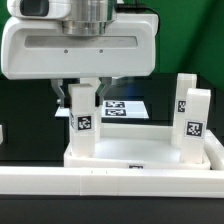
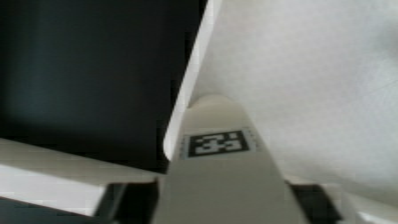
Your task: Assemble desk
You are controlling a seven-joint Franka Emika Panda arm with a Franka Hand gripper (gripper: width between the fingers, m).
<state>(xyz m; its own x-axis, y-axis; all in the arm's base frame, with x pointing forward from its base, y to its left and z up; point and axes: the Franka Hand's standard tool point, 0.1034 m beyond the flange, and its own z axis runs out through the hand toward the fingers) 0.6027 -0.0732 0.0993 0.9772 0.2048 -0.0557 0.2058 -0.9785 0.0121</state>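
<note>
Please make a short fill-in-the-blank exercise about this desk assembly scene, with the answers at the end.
1. The gripper is closed on a white ____ bearing a tag.
2. The legs at the exterior view's right stand ____.
3. The tabletop is ____ in colour.
4. The marker board lies ____ the tabletop in the exterior view.

Answers: leg; upright; white; behind

One tabletop (image 1: pixel 140 152), four upright legs (image 1: pixel 83 118) (image 1: pixel 194 122) (image 1: pixel 183 92), and one marker board (image 1: pixel 125 108) are visible.

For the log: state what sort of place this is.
Probably a robot lab bench, not a home: a black worktop, a flat marker board of printed tags, and tagged white legs standing on a white tabletop.
</note>
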